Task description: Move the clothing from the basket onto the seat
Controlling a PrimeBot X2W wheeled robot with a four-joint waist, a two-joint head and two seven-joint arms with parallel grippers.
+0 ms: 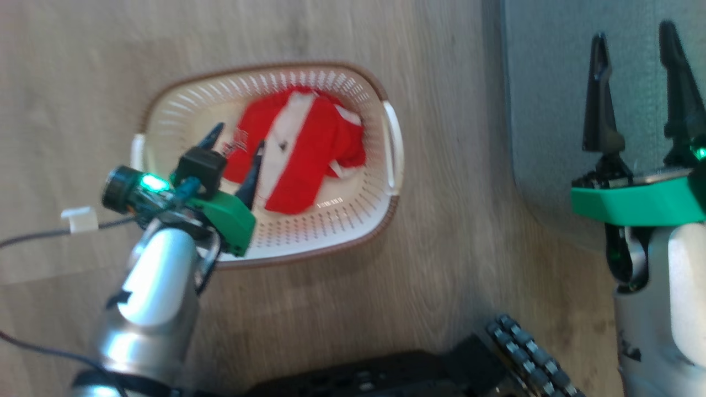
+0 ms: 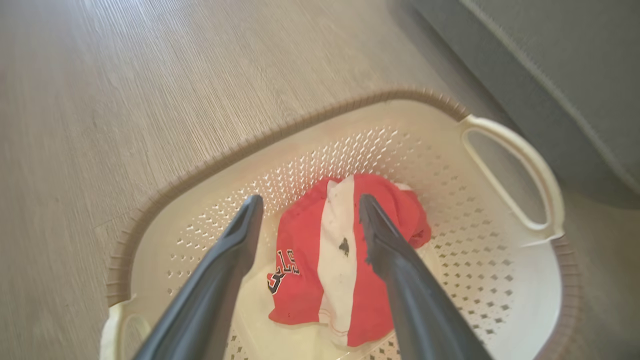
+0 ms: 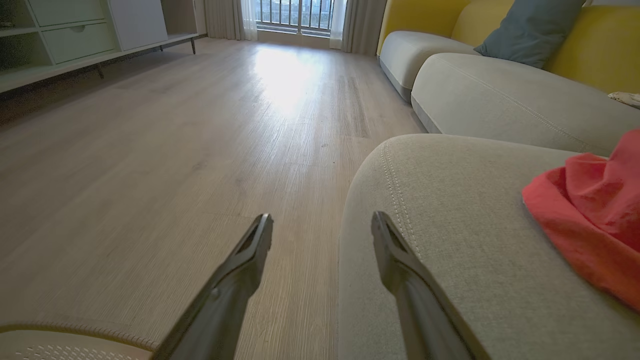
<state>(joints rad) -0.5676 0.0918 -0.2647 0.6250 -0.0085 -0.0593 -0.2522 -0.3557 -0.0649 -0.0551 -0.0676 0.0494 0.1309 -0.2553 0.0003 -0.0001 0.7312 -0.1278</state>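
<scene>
A red garment with a white panel [image 1: 300, 154] lies crumpled in the cream basket [image 1: 353, 218] on the wood floor. My left gripper [image 1: 237, 140] hovers open above it, fingers spread over the cloth without touching it. From the left wrist view the garment [image 2: 320, 260] sits between and below the fingertips, inside the basket [image 2: 480, 280]. My right gripper [image 1: 637, 38] stands open over the corner of the grey-green seat [image 1: 551, 110], holding nothing. In the right wrist view a second red garment [image 3: 595, 220] rests on the seat [image 3: 460, 230], right of the open right gripper [image 3: 322, 225].
The robot's dark base and wheel [image 1: 529, 353] lie at the bottom. A small white clip on a cable [image 1: 80, 218] lies left of the basket. More sofa cushions [image 3: 500, 90] and a low cabinet [image 3: 75, 35] stand further off across the bare floor [image 3: 200, 125].
</scene>
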